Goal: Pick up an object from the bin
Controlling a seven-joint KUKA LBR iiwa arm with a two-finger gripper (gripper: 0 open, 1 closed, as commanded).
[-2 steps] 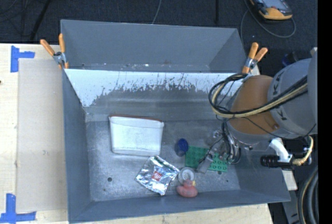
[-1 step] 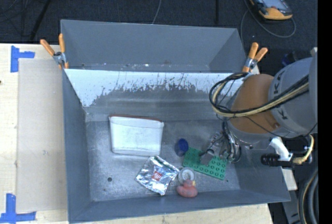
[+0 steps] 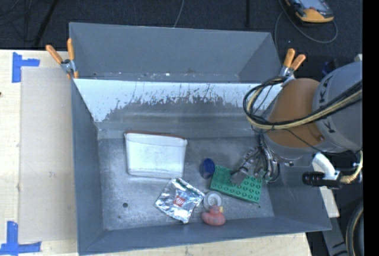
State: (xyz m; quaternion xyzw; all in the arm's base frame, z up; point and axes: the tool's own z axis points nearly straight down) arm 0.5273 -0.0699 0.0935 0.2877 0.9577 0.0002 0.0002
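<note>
We see a grey metal bin (image 3: 169, 52) with sloping walls and a speckled floor. From the right a robot arm (image 3: 340, 108) reaches in over the bin's right wall, with a rounded orange cover and looped black and yellow cables at its wrist.

The largest thing on the floor is a white rectangular plastic box (image 3: 155, 154), lying left of centre and well apart from the arm. Next comes a flat green studded plastic building plate (image 3: 240, 186), lying tilted near the right wall towards the near side. The claw (image 3: 249, 170) is low over the far right corner of this plate and seems to touch it. We cannot tell how far the claw is open, and we see nothing lifted by it.

Left of the plate, near the near wall, lies a crumpled silver foil wrapper (image 3: 179, 200) with a red mark. Just right of the wrapper sits a small pink rubber toy (image 3: 214, 216), close to the plate's near left corner. Smallest is a little blue rounded object (image 3: 206, 167), just beside the plate's far left corner.
</note>
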